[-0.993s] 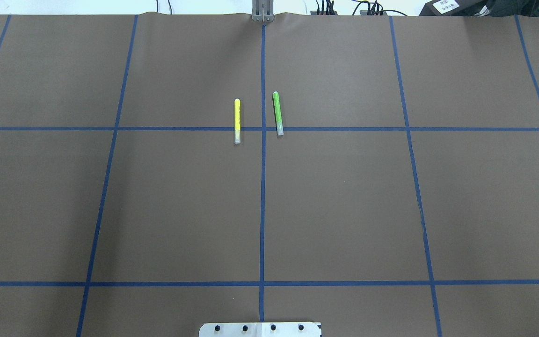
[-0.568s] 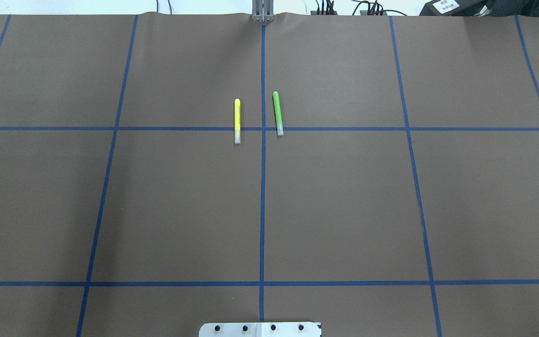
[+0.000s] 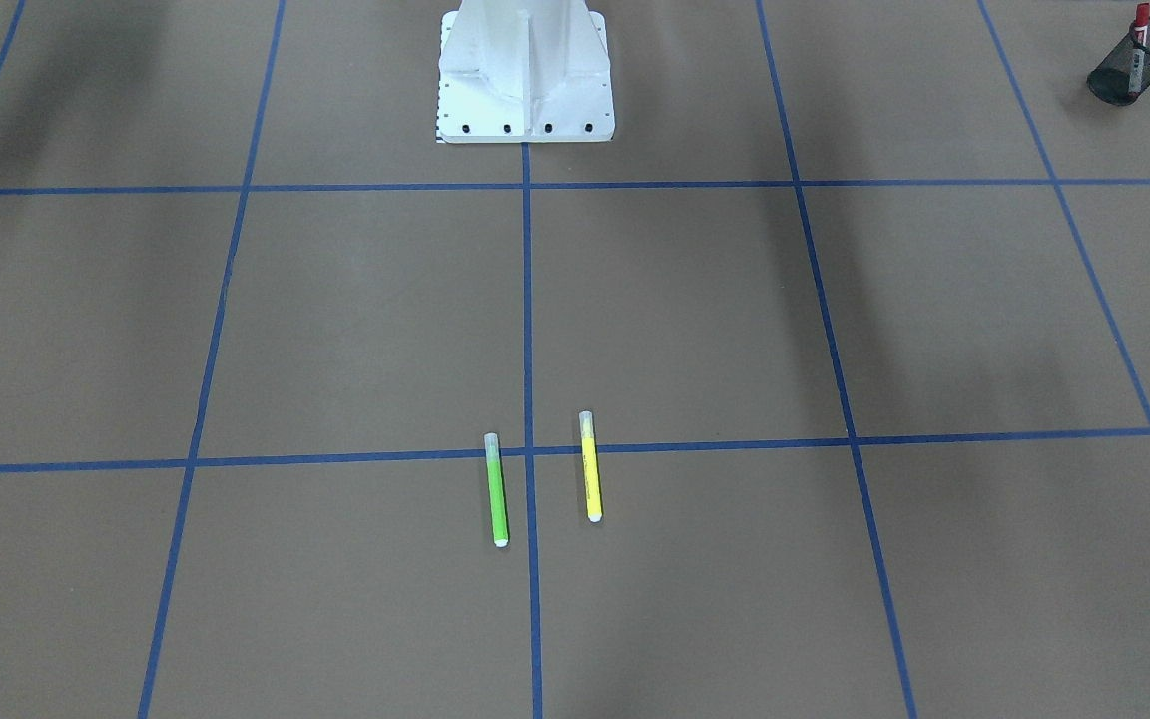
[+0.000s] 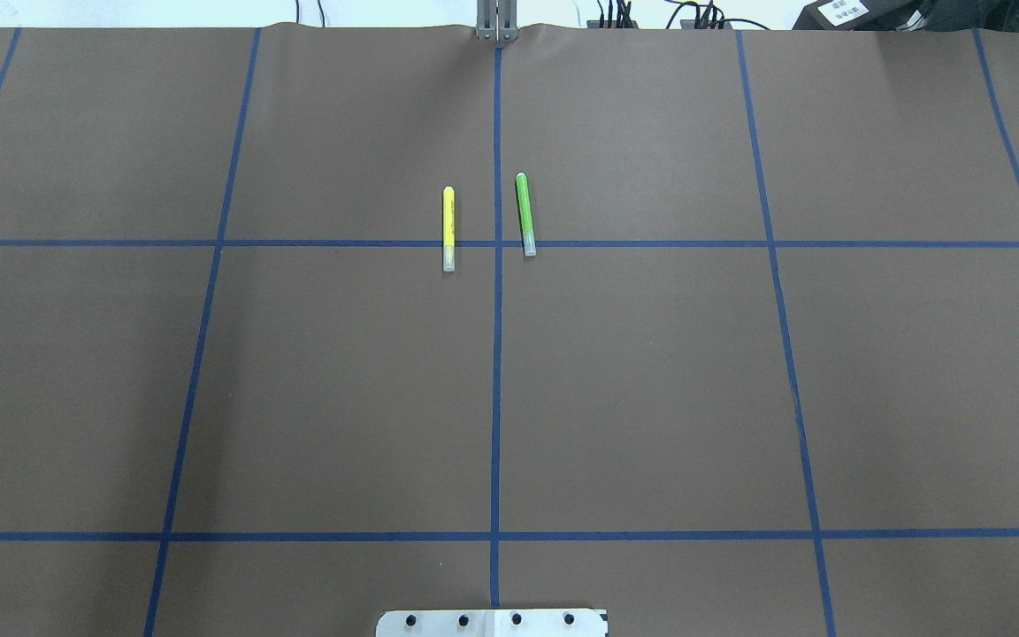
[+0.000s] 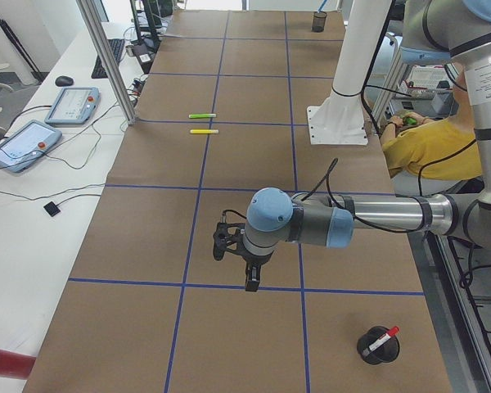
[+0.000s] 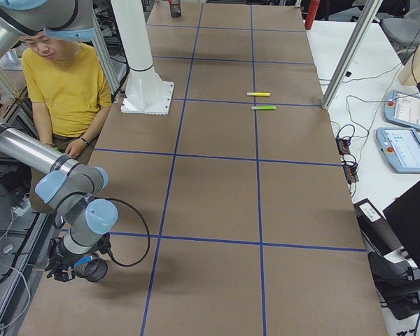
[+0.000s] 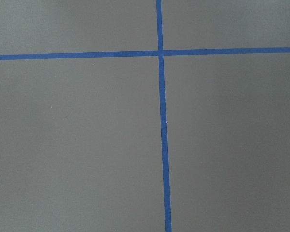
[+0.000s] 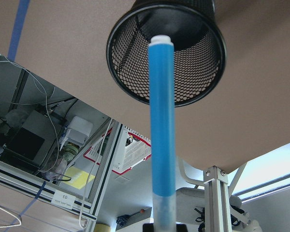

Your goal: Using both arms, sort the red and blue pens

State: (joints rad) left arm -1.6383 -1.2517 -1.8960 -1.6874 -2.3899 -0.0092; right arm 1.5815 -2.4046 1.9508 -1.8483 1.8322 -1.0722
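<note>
The red pen stands in the left cup; the right gripper has its jaws clamped on the blue pen, poised over the right cup at the edge of the surface — the drop looks next; centre it, then release. The left gripper hovers, jaws wide open.

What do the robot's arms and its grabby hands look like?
Both arms are shiny silver-grey tubes with rounded pale blue joint caps: the left arm and the right arm. Each ends in a black two-finger gripper, the left gripper and the right gripper. A thin black cable loops beside each wrist.
</note>
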